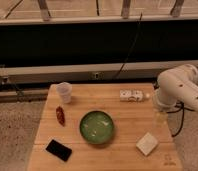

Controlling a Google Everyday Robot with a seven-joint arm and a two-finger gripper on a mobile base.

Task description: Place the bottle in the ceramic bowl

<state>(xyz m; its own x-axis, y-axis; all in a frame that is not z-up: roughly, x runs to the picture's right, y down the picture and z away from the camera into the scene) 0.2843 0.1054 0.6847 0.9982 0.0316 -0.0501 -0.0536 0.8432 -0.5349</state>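
A small bottle [132, 95] with a white label lies on its side at the back right of the wooden table [122, 159]. A green ceramic bowl [97, 126] stands empty at the middle of the table, to the front left of the bottle. My white arm [179, 87] comes in from the right. My gripper [160, 118] hangs below it at the table's right edge, a little to the front right of the bottle and apart from it.
A clear plastic cup [64, 92] stands at the back left. A red packet [60, 115] lies left of the bowl. A black flat object [58, 150] lies at the front left. A white block [147, 143] lies at the front right. A dark wall with cables runs behind.
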